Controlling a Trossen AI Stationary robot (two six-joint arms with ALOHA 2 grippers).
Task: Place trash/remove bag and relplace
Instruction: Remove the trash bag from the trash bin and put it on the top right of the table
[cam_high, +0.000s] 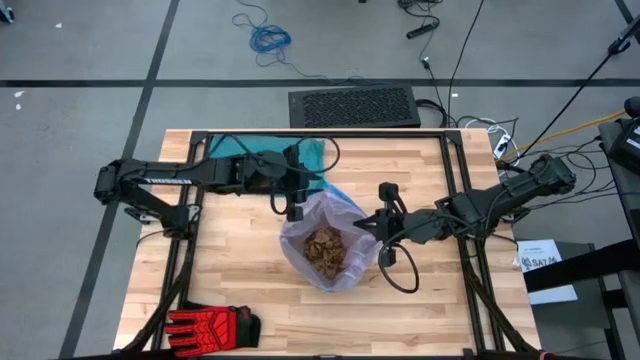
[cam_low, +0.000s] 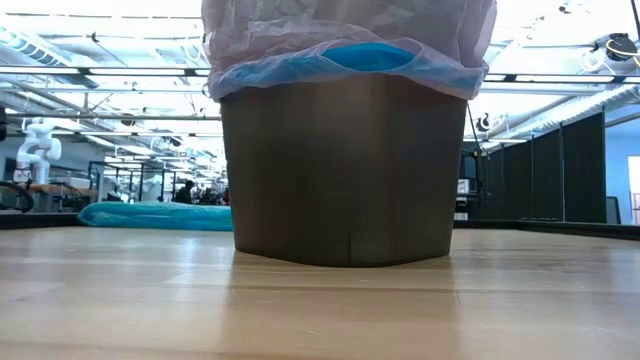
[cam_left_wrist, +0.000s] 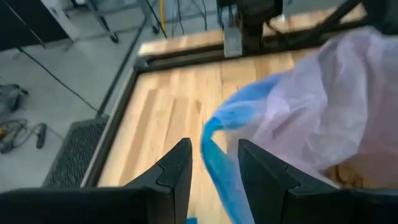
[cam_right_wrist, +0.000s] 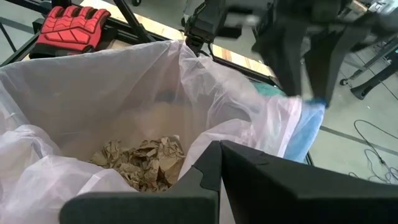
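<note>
- I see the bag (cam_high: 330, 225), pale lilac-pink, lining a dark bin (cam_low: 345, 170) near the middle of the table (cam_high: 240, 290), its blue rim (cam_low: 370, 58) folded over the bin's top edge.
- The trash (cam_high: 326, 250), crumpled tan paper wads, lies heaped at the bottom of the bag.
- My left claw (cam_left_wrist: 211, 171) is at the bag's far-left edge, fingers partly apart with a strip of the blue rim between them.
- My right claw (cam_right_wrist: 219, 149) sits at the bag's right edge, fingers shut together; I see nothing held.
- A teal-green bag (cam_high: 285, 152) lies at the table's far edge; a red-and-black glove (cam_high: 210, 325) lies at the near-left corner.
</note>
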